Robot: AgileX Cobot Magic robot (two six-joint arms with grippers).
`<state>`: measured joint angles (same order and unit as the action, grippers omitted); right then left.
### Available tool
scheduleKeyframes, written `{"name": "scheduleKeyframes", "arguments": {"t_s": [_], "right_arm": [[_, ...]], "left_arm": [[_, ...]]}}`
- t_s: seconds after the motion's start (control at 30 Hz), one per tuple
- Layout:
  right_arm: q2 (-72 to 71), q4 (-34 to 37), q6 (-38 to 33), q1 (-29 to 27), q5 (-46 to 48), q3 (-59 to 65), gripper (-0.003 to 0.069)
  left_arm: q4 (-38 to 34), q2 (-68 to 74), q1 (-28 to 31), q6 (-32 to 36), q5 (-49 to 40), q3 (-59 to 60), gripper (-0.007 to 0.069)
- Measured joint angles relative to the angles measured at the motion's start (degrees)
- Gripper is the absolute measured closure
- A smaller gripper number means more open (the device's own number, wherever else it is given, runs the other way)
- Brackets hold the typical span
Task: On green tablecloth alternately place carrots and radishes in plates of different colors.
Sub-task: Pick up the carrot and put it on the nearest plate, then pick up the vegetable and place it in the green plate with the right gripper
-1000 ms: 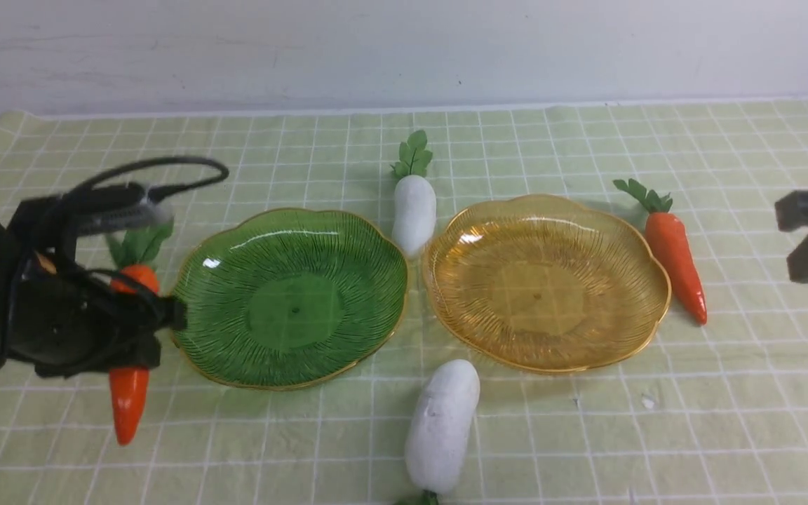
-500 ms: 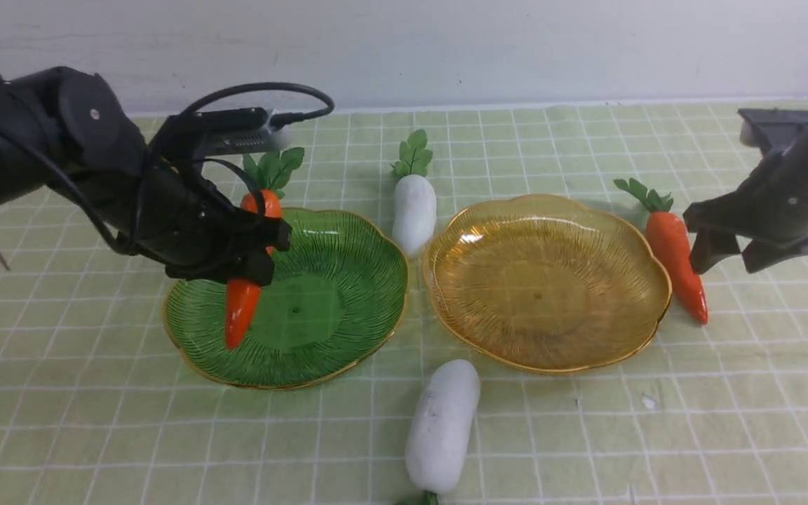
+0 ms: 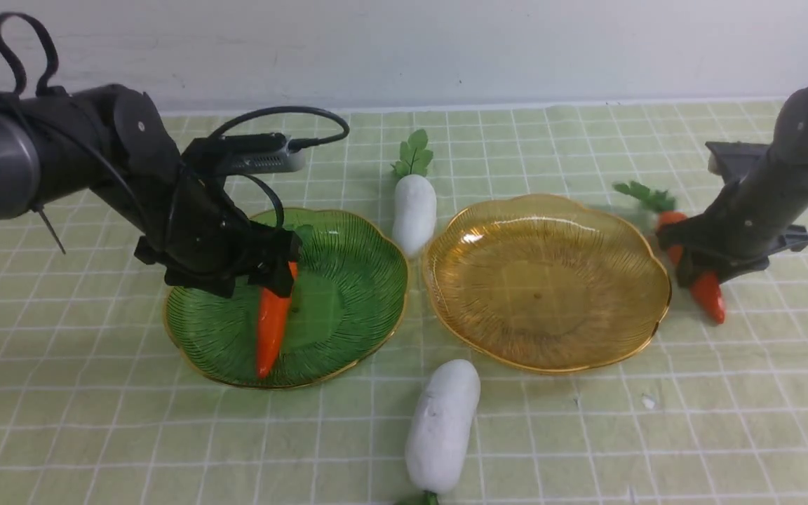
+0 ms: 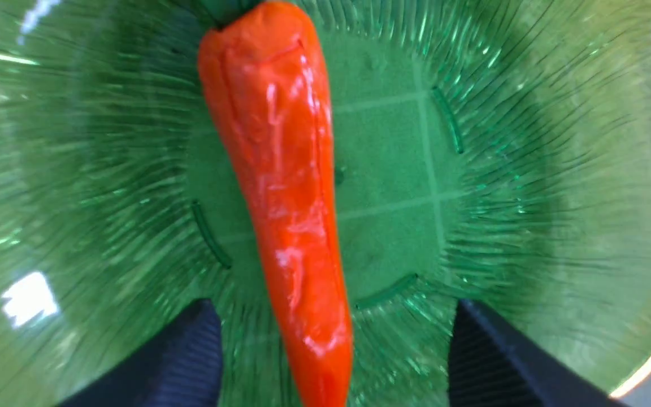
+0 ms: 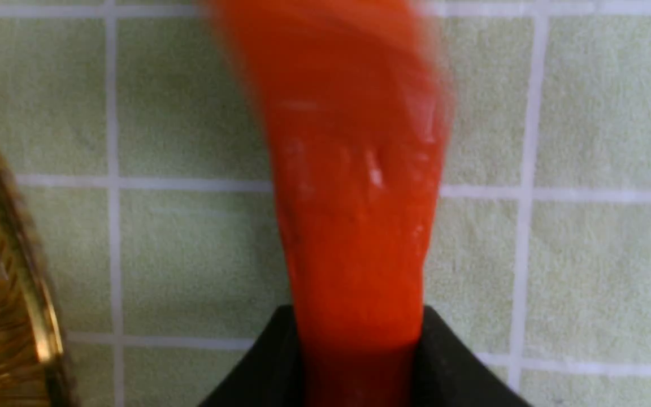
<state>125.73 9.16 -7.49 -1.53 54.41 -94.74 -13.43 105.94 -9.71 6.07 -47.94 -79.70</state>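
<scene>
On the green tablecloth [image 3: 726,421] a green plate [image 3: 348,280] stands left and an amber plate [image 3: 548,280] right. One carrot [image 3: 272,330] lies in the green plate, tip toward me; it also shows in the left wrist view [image 4: 280,169]. My left gripper [image 3: 271,270] hovers over its top end, open [image 4: 334,305], with the fingers wide of it. My right gripper [image 3: 691,263] is shut on the second carrot [image 3: 709,298] beside the amber plate's right rim, low over the cloth [image 5: 356,314]. One radish [image 3: 414,210] lies behind and between the plates. The other radish [image 3: 442,424] lies in front.
The amber plate's gold rim [image 5: 31,316] is close beside the held carrot. A white wall [image 3: 404,49] runs behind the cloth's far edge. Cables loop above my left wrist [image 3: 285,116].
My left arm carried its carrot from left of the green plate to over it and let it go there. My right arm came down onto the right carrot and closed on it.
</scene>
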Motion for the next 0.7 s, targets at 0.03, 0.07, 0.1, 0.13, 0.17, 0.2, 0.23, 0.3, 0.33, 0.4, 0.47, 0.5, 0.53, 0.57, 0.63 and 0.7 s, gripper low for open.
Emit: {"name": "scheduleKeyframes", "arguments": {"t_s": [0.03, 0.07, 0.1, 0.13, 0.17, 0.2, 0.23, 0.3, 0.33, 0.4, 0.47, 0.5, 0.53, 0.57, 0.63, 0.7], "right_arm": [[-0.4, -0.09, 0.86, -0.33, 1.39, -0.38, 0.0461], [-1.12, -0.03, 1.58, -0.64, 3.08, -0.86, 0.0454], [-2.55, 0.36, 2.45, -1.22, 5.12, -1.62, 0.0453], [-3.89, 0.86, 2.64, -1.6, 6.39, -2.19, 0.0453], [-5.51, 1.45, 2.77, -1.93, 7.19, -2.65, 0.0453], [-8.77, 4.07, 2.82, -2.1, 8.76, -3.68, 0.0453], [-10.75, 6.08, 2.56, -1.96, 9.03, -4.03, 0.0453], [-13.46, 9.81, 1.67, -1.29, 9.17, -4.42, 0.0453], [-16.21, 14.34, -0.21, 0.6, 9.11, -4.76, 0.0453], [-17.59, 20.99, -2.0, 4.06, 8.91, -4.86, 0.0453], [-17.29, 25.87, -2.41, 9.18, 8.46, -4.86, 0.0453], [-16.44, 28.32, -2.53, 12.67, 7.55, -4.86, 0.0453], [-15.72, 29.05, -2.55, 15.07, 6.59, -4.86, 0.0453], [-14.65, 30.01, -2.6, 18.01, 5.36, -4.86, 0.0453], [-13.5, 30.83, -2.6, 20.84, 3.1, -4.86, 0.0453], [-10.12, 31.67, -2.31, 26.69, -1.0, -5.84, 0.0453]], "left_arm": [[0.94, -0.53, 0.0, -0.15, -1.85, -1.1, 0.0228], [1.5, -1.15, 0.0, -0.31, -3.37, -1.69, 0.0284], [3.15, -2.76, 0.0, -0.34, -5.75, -2.7, 0.0402], [3.88, -4.02, 0.0, -0.34, -6.75, -3.01, 0.0471], [4.46, -5.8, 0.0, -0.34, -7.93, -3.17, 0.0536], [4.94, -7.71, 0.0, -0.34, -9.07, -3.29, 0.0576], [5.06, -9.77, 0.0, -0.34, -9.97, -3.29, 0.06], [5.16, -12.26, 0.0, -0.34, -10.78, -3.29, 0.0617], [5.16, -15.46, 0.0, -0.34, -11.41, -3.34, 0.0624], [5.1, -18.96, -0.07, -0.34, -12.15, -3.34, 0.0632], [5.1, -21.87, -0.07, -0.34, -12.9, -3.34, 0.0632], [5.1, -23.2, -0.07, -0.34, -13.33, -3.17, 0.0632], [5.1, -24.23, -0.07, -0.34, -13.39, -2.66, 0.0632], [5.1, -25.52, -0.07, -0.34, -13.39, -2.01, 0.0632], [5.1, -26.82, -0.07, -0.34, -13.34, -0.65, 0.0632], [5.22, -30.04, -0.07, -0.41, -13.01, 2.96, 0.0632]]}}
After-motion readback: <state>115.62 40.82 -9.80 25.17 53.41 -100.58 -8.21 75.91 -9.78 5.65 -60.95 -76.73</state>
